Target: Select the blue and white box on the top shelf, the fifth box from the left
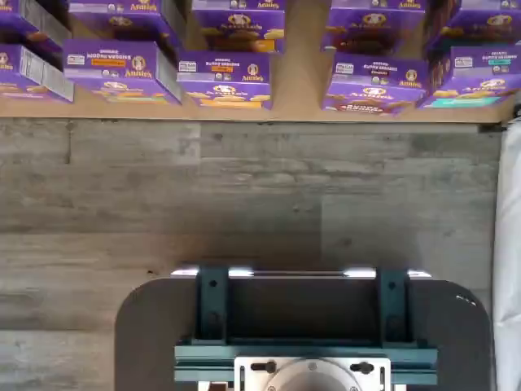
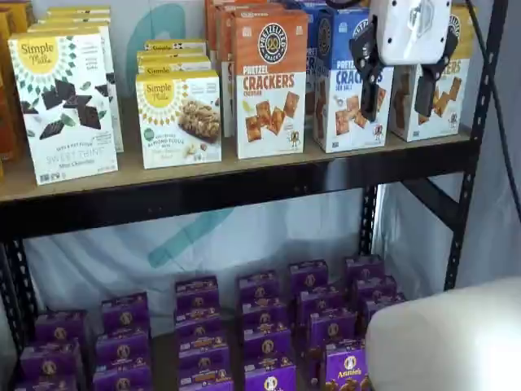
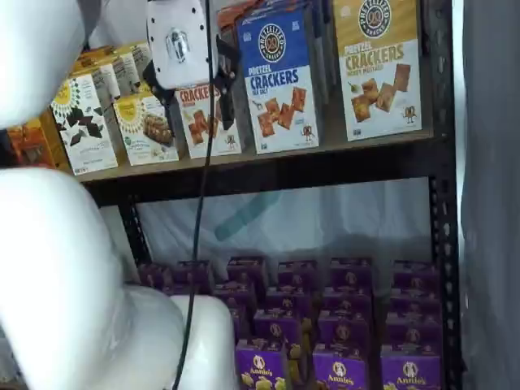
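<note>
Black-beamed, the top shelf (image 2: 244,183) carries the blue and white box (image 3: 280,77) upright between an orange-topped box (image 2: 270,81) and a yellow-topped box (image 3: 379,65). Hanging before it, the gripper (image 2: 399,85) has parted fingers, holding nothing.

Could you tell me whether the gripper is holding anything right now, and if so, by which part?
Nothing is held. The gripper hangs in front of the blue and white box, its jaws open and empty.
</note>
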You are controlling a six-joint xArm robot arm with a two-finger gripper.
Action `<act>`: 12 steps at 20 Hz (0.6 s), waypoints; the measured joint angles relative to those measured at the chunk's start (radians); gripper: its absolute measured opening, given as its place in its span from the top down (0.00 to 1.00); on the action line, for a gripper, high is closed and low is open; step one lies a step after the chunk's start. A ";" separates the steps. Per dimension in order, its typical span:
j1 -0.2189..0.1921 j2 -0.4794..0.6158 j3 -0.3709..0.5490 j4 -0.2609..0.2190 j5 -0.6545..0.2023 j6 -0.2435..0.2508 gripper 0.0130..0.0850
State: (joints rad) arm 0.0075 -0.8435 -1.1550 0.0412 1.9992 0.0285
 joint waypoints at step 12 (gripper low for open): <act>0.001 -0.010 0.018 0.003 -0.030 0.001 0.00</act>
State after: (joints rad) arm 0.0081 -0.8540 -1.1369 0.0437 1.9694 0.0292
